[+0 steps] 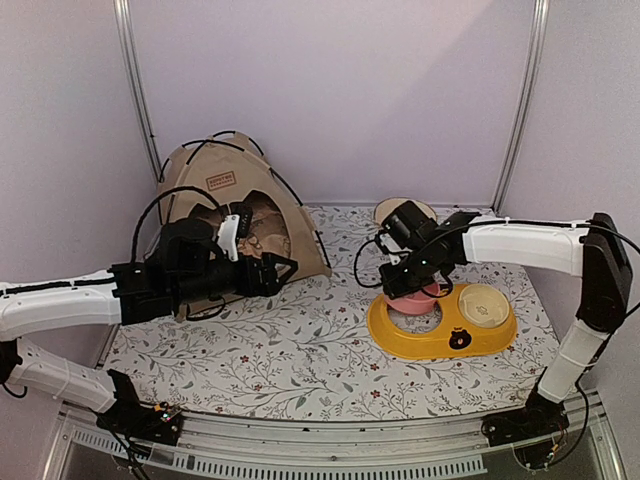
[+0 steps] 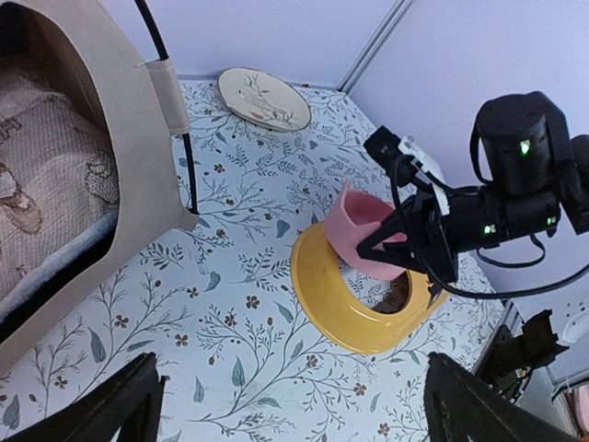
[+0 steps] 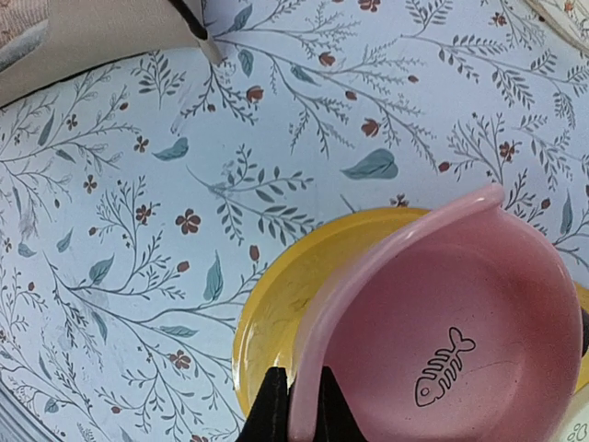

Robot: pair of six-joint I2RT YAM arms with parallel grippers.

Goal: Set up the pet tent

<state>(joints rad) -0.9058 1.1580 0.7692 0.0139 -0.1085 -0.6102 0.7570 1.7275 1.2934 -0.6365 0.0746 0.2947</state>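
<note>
The pet tent stands at the worktop's back left. We judge it light and floppy, best held by a stiff pole. Our left fingers are spread; the right fingers pinch the pink bowl.

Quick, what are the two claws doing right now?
Left gripper: open, holding nothing.
Right gripper: closed on the rim of the pink bowl.

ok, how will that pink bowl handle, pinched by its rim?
The pink bowl looks like thin, rigid plastic: probably light. Glossy surface, and the right end effector grips only its rim, so it may pivot or slip.
</note>
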